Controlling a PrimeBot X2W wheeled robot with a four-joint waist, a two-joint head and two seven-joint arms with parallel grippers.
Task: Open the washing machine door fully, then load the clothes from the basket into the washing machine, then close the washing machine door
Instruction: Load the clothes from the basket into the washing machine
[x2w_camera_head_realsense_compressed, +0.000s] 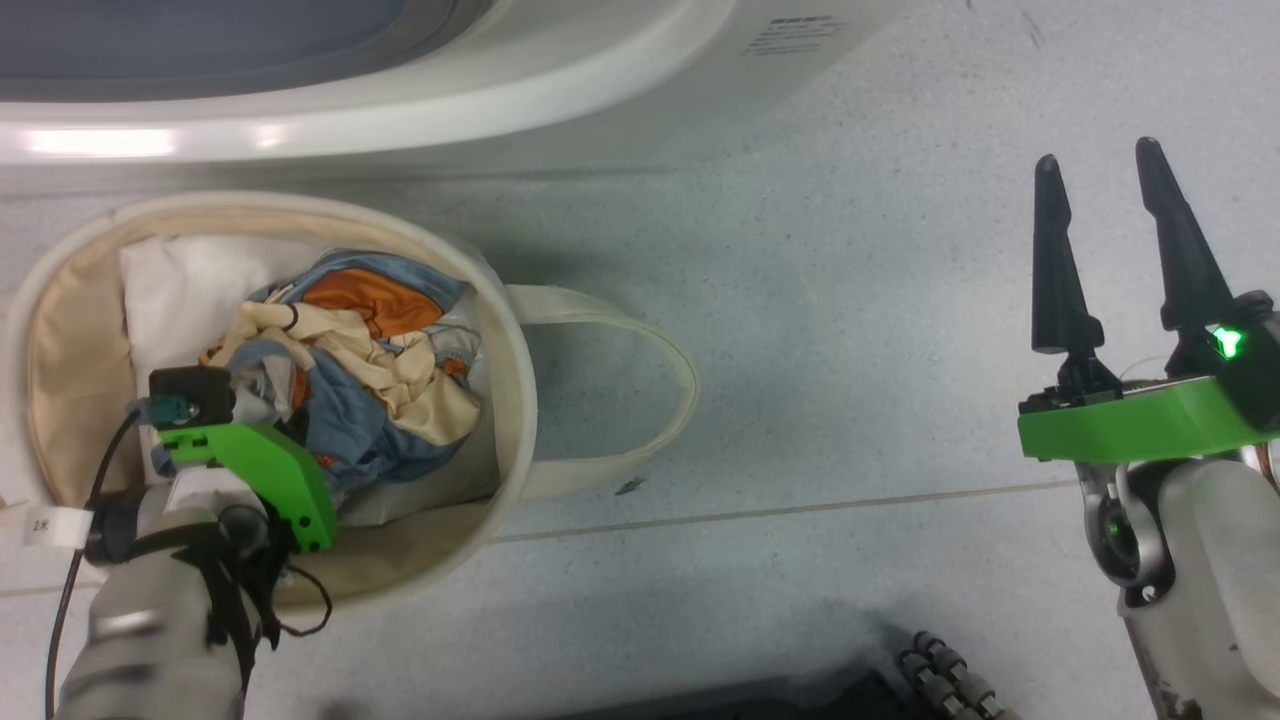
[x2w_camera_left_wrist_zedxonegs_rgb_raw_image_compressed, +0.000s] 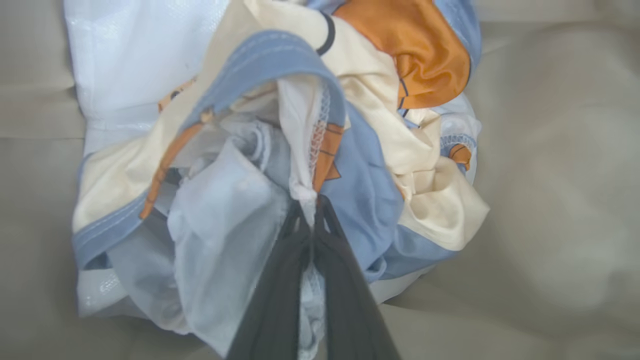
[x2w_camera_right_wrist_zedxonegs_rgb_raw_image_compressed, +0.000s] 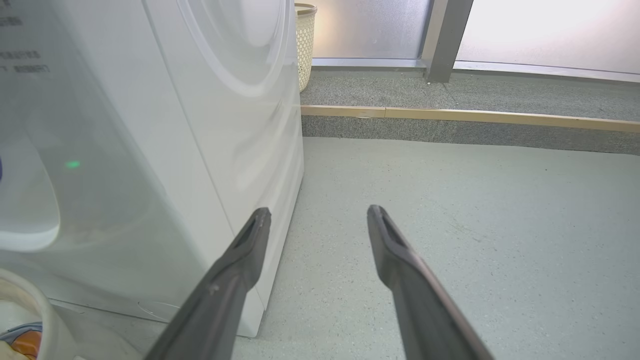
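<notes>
Cream canvas basket stands just before the washing machine, the clothes bunched inside it. Inside the basket the left hand pinches a fold of the clothes. Well to the basket's right, the right hand hovers over the floor, fingers spread.

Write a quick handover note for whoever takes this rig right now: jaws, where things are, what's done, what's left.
Left gripper: jaws shut on a fold of the clothes, down inside the basket.
Right gripper: jaws open, empty, over the floor to the right of the basket.
Clothes lie bundled in the basket on a white pad; the washing machine is just beyond it.
Done: grasp made. Door state cannot be told here.
Left: load the clothes into the machine, close the door.
</notes>
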